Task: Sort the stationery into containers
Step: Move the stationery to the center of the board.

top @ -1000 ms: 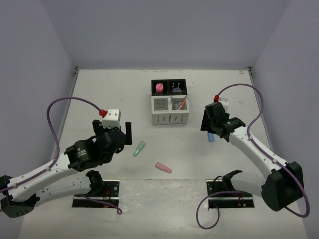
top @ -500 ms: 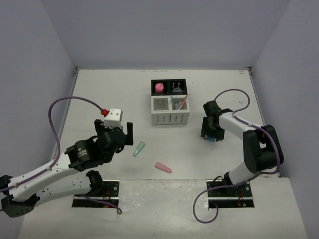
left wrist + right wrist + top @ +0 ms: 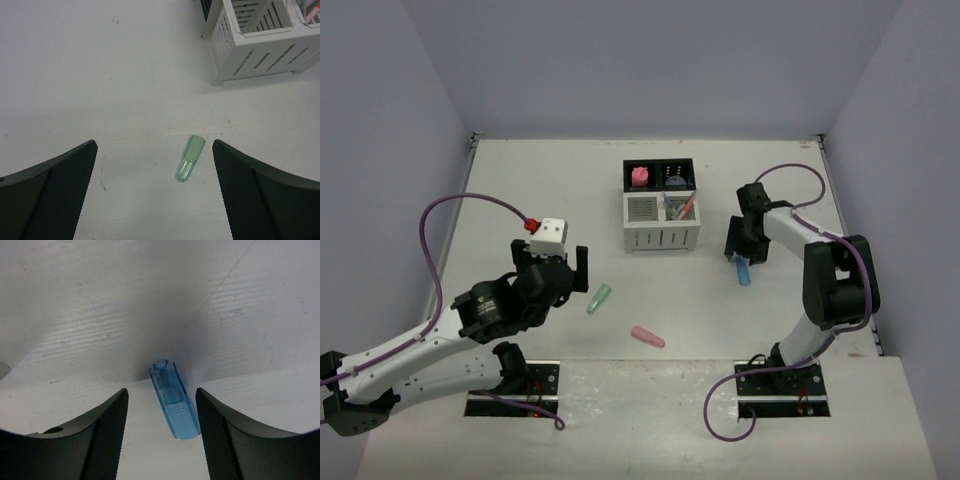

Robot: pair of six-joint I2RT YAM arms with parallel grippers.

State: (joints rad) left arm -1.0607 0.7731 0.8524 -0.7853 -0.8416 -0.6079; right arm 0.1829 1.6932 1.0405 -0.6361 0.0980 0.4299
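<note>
Left gripper (image 3: pixel 155 150), jaws spread wide and empty, hovers to the left of the green marker (image 3: pixel 190 158) toward the worktop's near edge. The pink marker (image 3: pixel 647 336) lies nearer that edge. Farther off, toward the right edge, the right gripper (image 3: pixel 161 396) straddles the blue marker (image 3: pixel 172 407), jaws apart and not yet pinching. This looks like the pickup step: close, lift, then carry to the organizer (image 3: pixel 661 240) beyond.

Open table (image 3: pixel 520 190) is lying around the green marker (image 3: pixel 190 158) and pink marker (image 3: pixel 647 336). The organizer (image 3: pixel 661 237) is standing as the 1 obstacle between the arms. The right gripper (image 3: pixel 161 392) is straddling the blue marker (image 3: pixel 174 410), leaving little room beside it.
</note>
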